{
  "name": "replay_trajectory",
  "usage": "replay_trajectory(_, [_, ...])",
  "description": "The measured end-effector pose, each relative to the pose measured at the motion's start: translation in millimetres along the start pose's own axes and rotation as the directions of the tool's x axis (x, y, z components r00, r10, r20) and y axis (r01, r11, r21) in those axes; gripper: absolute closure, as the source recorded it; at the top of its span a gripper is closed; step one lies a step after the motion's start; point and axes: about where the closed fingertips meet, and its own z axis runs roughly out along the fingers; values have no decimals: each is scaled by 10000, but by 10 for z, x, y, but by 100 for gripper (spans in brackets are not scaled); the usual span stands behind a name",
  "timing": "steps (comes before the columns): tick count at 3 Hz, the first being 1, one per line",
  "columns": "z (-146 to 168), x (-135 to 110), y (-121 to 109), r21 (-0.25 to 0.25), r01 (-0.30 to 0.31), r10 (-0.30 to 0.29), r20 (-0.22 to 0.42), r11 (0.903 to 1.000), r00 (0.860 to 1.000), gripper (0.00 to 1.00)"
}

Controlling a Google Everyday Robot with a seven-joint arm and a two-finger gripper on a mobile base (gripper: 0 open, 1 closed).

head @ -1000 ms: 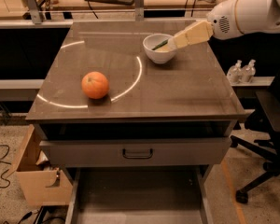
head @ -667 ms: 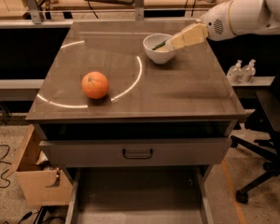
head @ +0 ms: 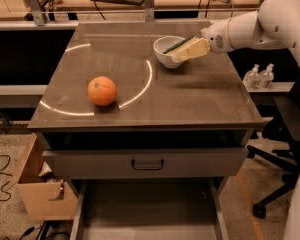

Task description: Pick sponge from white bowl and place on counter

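The gripper (head: 186, 52) hangs at the right rim of the white bowl (head: 162, 58), angled down and to the left from the white arm (head: 262, 23) that reaches in from the right side. Its pale-yellow padded end overlaps the bowl's right edge. The sponge (head: 176, 45) shows as a dark green strip lying slantwise along the upper side of that padded end, its lower tip over the bowl's hollow. The sponge's yellow foam cannot be told from the gripper's padding, so whether the gripper has closed on the sponge, or how wide it stands, cannot be told.

The bowl sits upright at the back of the counter (head: 195, 96), right of its middle. A thin white arc (head: 146, 83) curves across the glossy top, passing just left of the bowl. 1 orange (head: 102, 91) rests well apart from the bowl, toward the front left, inside the arc.

Below the top is a grey drawer (head: 90, 162) with a dark handle (head: 147, 164). A cardboard box (head: 37, 196) stands on the floor at the left, and 2 small bottles (head: 258, 76) stand on a ledge at the right.
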Motion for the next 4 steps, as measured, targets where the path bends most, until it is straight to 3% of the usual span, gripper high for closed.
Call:
replay_trajectory(1, [282,168,-131,-190,-222,228,318,9996,9992,2])
replay_trajectory(4, [333,223,-235,93,-658,639,1335,9978,9890,72])
